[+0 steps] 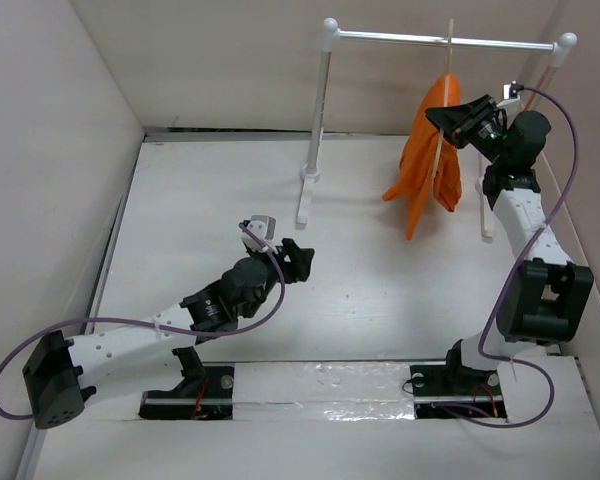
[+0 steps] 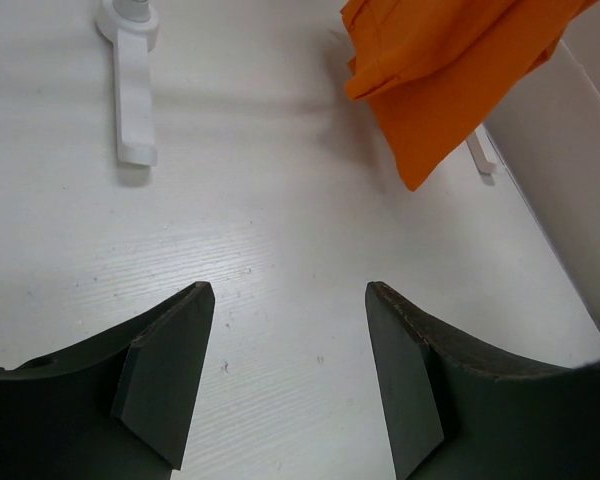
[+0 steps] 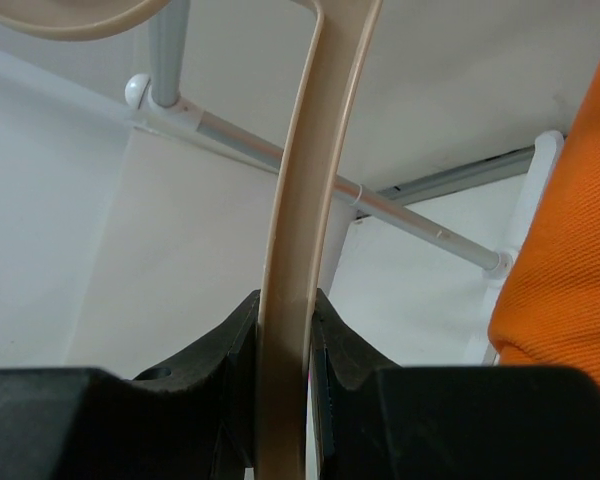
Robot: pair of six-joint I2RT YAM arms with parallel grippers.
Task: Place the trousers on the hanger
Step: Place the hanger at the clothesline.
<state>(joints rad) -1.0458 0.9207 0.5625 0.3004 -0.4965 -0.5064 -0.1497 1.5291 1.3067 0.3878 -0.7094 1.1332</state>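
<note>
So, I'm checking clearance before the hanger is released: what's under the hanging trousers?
Below the trousers only the white table shows, plus part of the rail's right foot beside the cloth. The rest of that foot is covered by the trousers.

Wht rail (image 1: 400, 38) at tbl (image 1: 200, 200) rear

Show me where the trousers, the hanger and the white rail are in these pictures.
the trousers (image 1: 421, 170): top external view, middle of the hanging orange cloth.
the hanger (image 3: 299, 220): right wrist view, halfway along its beige arm.
the white rail (image 1: 400, 38): top external view, its horizontal bar.
</note>
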